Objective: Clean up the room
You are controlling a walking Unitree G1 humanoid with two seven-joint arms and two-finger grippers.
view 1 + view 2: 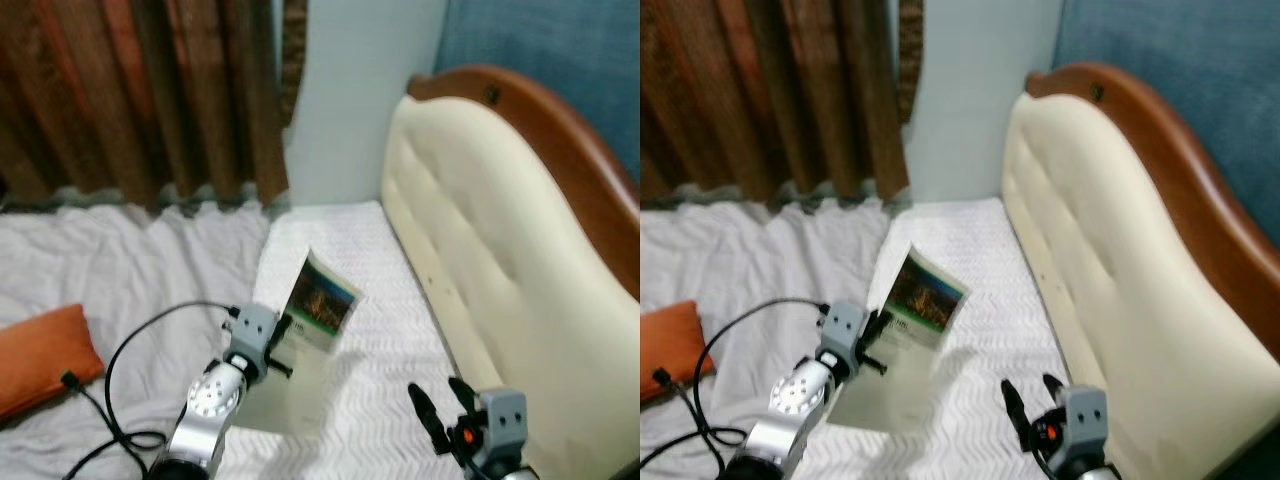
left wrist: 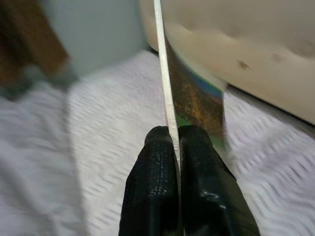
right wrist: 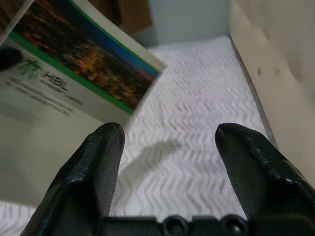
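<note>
My left gripper (image 1: 283,340) is shut on a thin white booklet (image 1: 318,310) with a dark city photo and a green band on its cover. It holds the booklet upright above the white bedspread (image 1: 360,260), near the middle of the bed. From the left wrist camera, the booklet (image 2: 192,93) stands edge-on between the two black fingers (image 2: 157,167). My right gripper (image 1: 443,412) hovers low at the front right, open, with nothing between its fingers (image 3: 98,162). The booklet (image 3: 83,69) appears ahead of it and to its left.
A cream padded headboard (image 1: 500,240) with a brown wooden rim runs along the right. Brown curtains (image 1: 140,90) hang behind the bed. An orange cushion (image 1: 40,360) lies at the left. A black cable (image 1: 130,350) loops over the sheet beside my left arm.
</note>
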